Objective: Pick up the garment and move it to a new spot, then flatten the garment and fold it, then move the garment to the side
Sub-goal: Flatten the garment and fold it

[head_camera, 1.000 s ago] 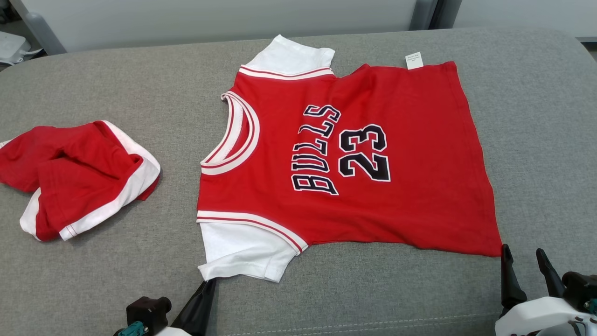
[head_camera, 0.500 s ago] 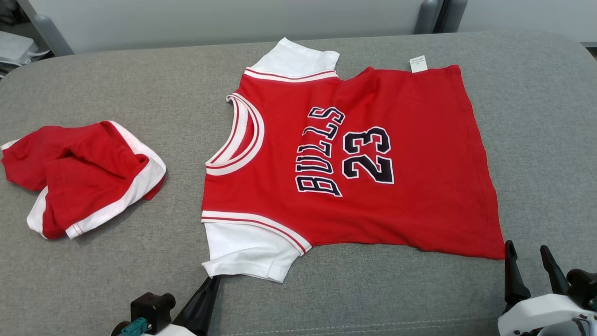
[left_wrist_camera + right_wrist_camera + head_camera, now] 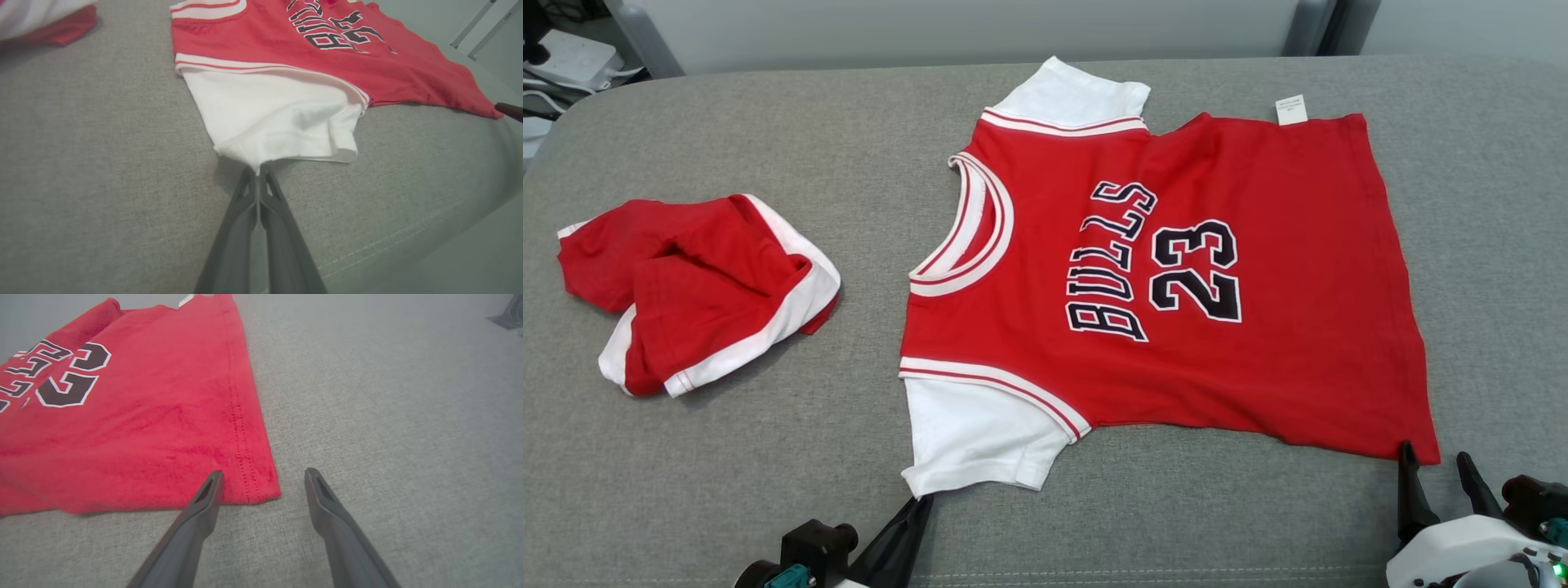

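The garment (image 3: 1258, 367) is a red jersey with white sleeves and black "BULLS 23" lettering, spread flat on the grey cushion (image 3: 727, 457). My left gripper (image 3: 920, 500) is shut on the corner of the near white sleeve; in the left wrist view the garment (image 3: 286, 110) has its sleeve tip pinched between the left gripper (image 3: 258, 169) fingertips. My right gripper (image 3: 1433, 461) stands open at the near right hem corner. In the right wrist view that corner of the garment (image 3: 143, 437) lies just inside the right gripper (image 3: 264, 475), by its left finger.
Crumpled red shorts with white trim (image 3: 703, 286) lie on the cushion to the left of the jersey, also at the top left of the left wrist view as the shorts (image 3: 41, 20). The cushion's stitched front edge (image 3: 1143, 567) runs just behind the fingertips of both grippers.
The head camera has turned, so the whole picture has slid to the right. The garment lies as before, and both grippers stay at the sleeve corner and the hem corner.
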Robot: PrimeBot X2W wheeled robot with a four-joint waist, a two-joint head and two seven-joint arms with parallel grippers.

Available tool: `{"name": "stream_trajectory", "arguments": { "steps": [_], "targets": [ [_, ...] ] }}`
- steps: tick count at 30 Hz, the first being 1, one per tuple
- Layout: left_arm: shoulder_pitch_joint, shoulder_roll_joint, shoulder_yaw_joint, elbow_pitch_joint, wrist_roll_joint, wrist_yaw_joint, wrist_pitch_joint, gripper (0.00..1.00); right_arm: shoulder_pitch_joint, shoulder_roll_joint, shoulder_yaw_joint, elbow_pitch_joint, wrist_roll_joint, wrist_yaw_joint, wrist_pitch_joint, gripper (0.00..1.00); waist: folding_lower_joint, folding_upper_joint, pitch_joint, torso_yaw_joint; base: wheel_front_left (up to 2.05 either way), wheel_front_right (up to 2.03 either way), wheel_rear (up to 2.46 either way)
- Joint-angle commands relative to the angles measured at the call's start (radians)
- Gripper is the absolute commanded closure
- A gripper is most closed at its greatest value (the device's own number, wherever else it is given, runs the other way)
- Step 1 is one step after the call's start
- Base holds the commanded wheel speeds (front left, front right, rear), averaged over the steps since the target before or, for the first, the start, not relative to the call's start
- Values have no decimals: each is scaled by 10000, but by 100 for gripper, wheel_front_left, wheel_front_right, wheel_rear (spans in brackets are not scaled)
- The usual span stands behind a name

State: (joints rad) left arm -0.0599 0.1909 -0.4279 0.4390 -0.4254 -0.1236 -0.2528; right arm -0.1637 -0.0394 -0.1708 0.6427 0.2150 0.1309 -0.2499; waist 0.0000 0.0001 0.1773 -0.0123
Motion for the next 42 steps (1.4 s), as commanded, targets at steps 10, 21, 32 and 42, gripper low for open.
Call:
{"name": "stream_trajectory", "arguments": {
  "steps": [10,21,32,42],
  "targets": [
    [-359,365,126,-294,-59,-71,-90,100,-730,-108,118,950,375,-2,-118,100,0,-1,145,271,0,0,0],
    [-227,254,-56,-41,99,-71,-90,100,-227,-108,-636,384,-52,-2,-118,100,0,-1,-453,379,0,0,0],
    [306,58,-328,180,433,-71,-90,100,483,-108,-959,265,-233,-2,-118,100,0,-1,-1169,730,0,0,0],
    [315,146,-403,9,545,-71,-90,100,502,-108,-1357,42,-352,-2,-118,100,0,-1,-942,1100,0,0,0]
  ]
}}
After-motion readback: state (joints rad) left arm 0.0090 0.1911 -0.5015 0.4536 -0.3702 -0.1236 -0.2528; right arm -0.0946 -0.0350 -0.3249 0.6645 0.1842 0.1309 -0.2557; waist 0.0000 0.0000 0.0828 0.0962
